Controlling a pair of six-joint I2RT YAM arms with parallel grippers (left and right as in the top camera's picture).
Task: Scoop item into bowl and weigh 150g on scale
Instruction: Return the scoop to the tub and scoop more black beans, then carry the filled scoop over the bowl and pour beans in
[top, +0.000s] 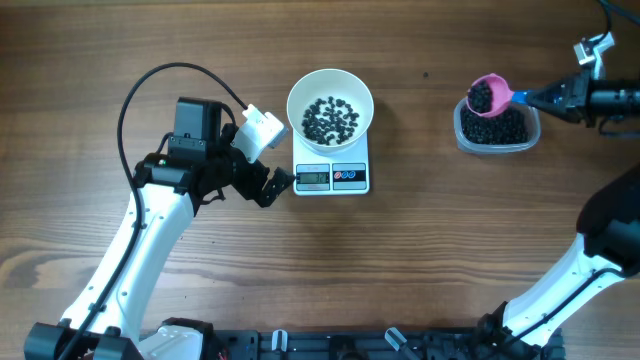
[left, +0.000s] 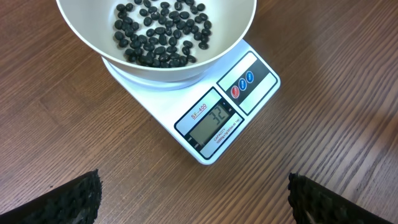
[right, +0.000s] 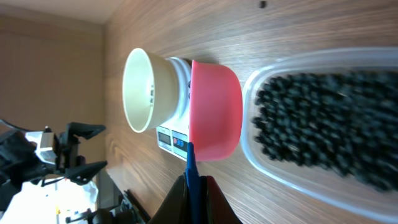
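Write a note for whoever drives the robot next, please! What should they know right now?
Left hand: open, empty, hovering beside the scale.
Right hand: shut on the blue handle of the loaded pink scoop, over the clear tub.
Bowl: on the scale, a thin layer of beans inside.
Done: some scooped; the display reads 32.
To do: tip this scoopful into the bowl, keep adding until 150.

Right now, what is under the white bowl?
The digital kitchen scale: its display, reading 32, and three buttons stick out past the bowl. The bowl covers most of the weighing platform, so that part cannot be seen.
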